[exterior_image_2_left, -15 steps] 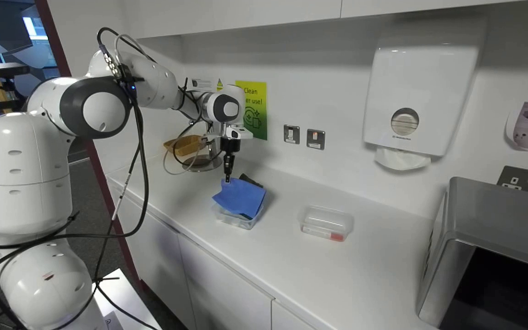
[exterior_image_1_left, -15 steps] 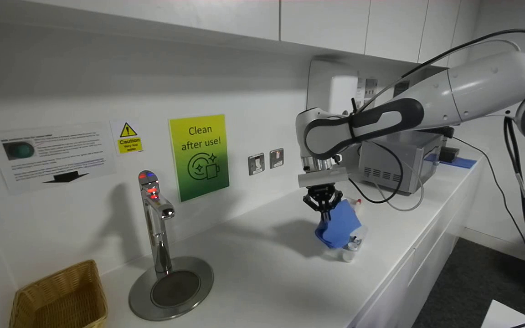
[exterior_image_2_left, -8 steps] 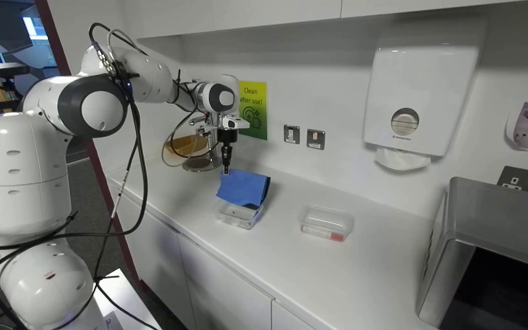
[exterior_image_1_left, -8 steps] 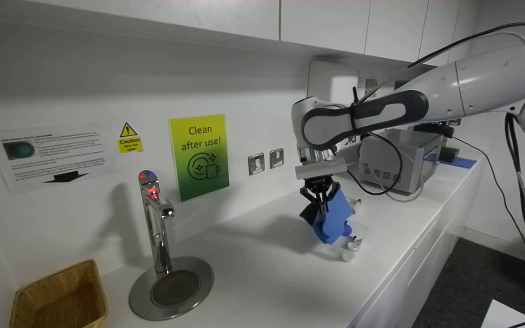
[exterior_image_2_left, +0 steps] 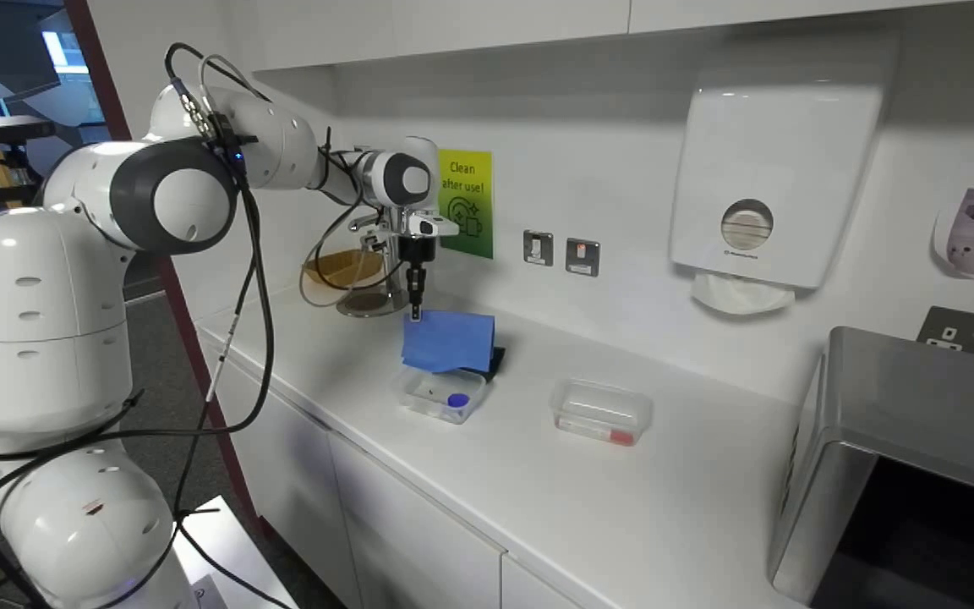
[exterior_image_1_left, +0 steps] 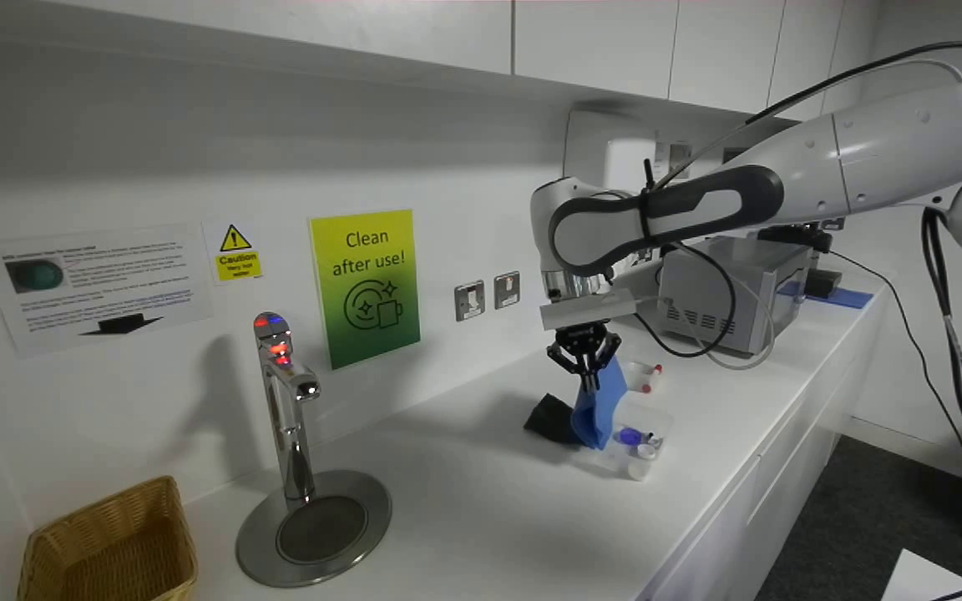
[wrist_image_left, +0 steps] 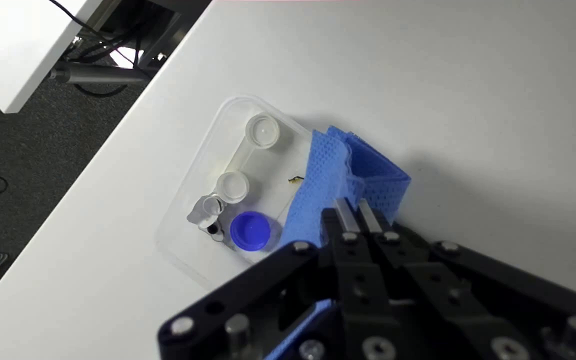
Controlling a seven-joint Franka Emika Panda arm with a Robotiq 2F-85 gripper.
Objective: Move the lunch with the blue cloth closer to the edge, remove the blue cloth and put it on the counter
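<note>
The claw (wrist_image_left: 354,205) pinches the blue cloth (exterior_image_2_left: 449,341) over one side of the lunch tub (wrist_image_left: 275,172) — uncovering looks nearly done, laying the cloth on the worktop (exterior_image_2_left: 707,474) remains. The lunch tub sits near the edge (wrist_image_left: 122,125) — that shift is probably finished. In it are pale caps (wrist_image_left: 262,131) and a blue cap (wrist_image_left: 250,231); just beside it, a dark lump (exterior_image_1_left: 552,419); well apart from it, a second tub (exterior_image_2_left: 601,402) holding something red (exterior_image_2_left: 622,437).

in an exterior view the arm (exterior_image_2_left: 193,196) rises from the near left, bends over, and reaches toward the far right. the wrist (exterior_image_2_left: 409,184) is bent downward, and the gripper (wrist_image_left: 357,212) points down beneath it, its two fingers (wrist_image_left: 346,216) pressed close, side by side.
</note>
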